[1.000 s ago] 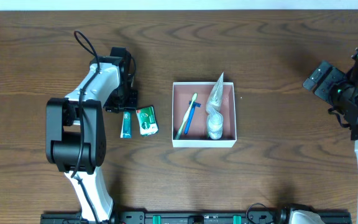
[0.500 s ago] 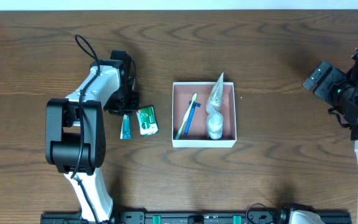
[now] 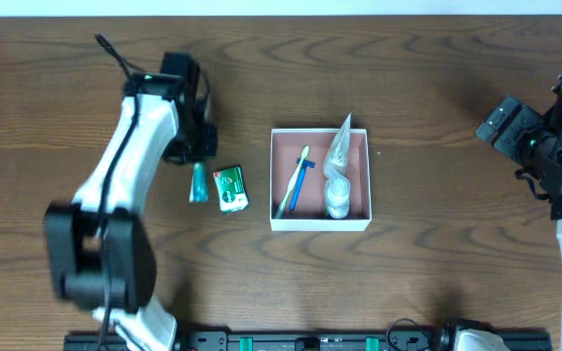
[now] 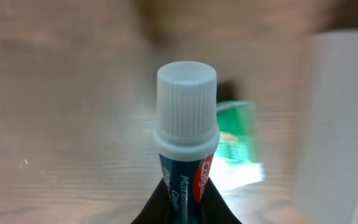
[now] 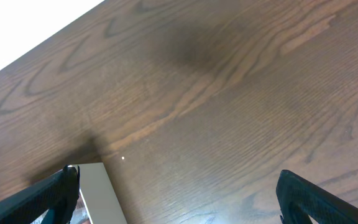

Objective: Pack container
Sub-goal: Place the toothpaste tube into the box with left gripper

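The container [image 3: 320, 222] is a square white-walled box with a pink-brown inside at mid table. It holds a toothbrush [image 3: 294, 181] and a clear plastic bag [image 3: 338, 166]. My left gripper [image 3: 196, 156] is shut on a dark teal toothpaste tube [image 3: 198, 182], left of the container. In the left wrist view the tube [image 4: 185, 149] fills the middle, white cap up, between my fingers [image 4: 185, 208]. A green packet [image 3: 230, 188] lies beside the tube. My right gripper [image 3: 501, 119] is open and empty at the far right. Its view shows the container's corner [image 5: 98, 193].
The green packet [image 4: 238, 146] shows blurred behind the tube in the left wrist view, with the container's white wall [image 4: 340, 124] at the right. Bare wooden table lies all round. A rail runs along the front edge [image 3: 310, 341].
My left arm has swung up and back, and the tube has risen and tilted with the gripper. The green packet, container and right arm have not moved.
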`<state>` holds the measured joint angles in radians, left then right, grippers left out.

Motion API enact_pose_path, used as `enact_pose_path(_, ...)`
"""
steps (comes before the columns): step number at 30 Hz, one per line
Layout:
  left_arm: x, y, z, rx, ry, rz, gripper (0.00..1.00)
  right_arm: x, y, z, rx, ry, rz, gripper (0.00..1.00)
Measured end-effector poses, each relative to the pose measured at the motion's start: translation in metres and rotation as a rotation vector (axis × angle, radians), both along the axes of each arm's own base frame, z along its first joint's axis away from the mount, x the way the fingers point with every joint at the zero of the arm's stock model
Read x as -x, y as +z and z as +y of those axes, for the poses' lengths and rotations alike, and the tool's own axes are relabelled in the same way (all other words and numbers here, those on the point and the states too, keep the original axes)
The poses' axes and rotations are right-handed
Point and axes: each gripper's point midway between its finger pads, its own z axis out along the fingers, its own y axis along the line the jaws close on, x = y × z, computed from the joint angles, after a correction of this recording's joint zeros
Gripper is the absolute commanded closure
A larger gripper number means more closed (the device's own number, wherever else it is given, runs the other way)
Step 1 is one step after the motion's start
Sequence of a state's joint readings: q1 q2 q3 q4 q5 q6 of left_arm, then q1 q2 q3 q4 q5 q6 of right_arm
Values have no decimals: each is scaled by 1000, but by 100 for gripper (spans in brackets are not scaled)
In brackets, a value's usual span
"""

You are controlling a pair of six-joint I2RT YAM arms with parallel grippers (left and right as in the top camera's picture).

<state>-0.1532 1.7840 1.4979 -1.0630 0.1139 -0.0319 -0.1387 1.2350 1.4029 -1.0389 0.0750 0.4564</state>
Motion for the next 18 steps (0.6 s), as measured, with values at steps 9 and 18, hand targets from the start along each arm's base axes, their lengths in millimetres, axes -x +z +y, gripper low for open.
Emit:
enact_pose_path(9, 7, 69, -110, 150, -180, -256, 88, 0, 0, 0, 0, 0, 0, 1)
enact_pose_path(18, 17, 33, -178, 161, -272, -246, 88, 0, 0, 0, 0, 0, 0, 1)
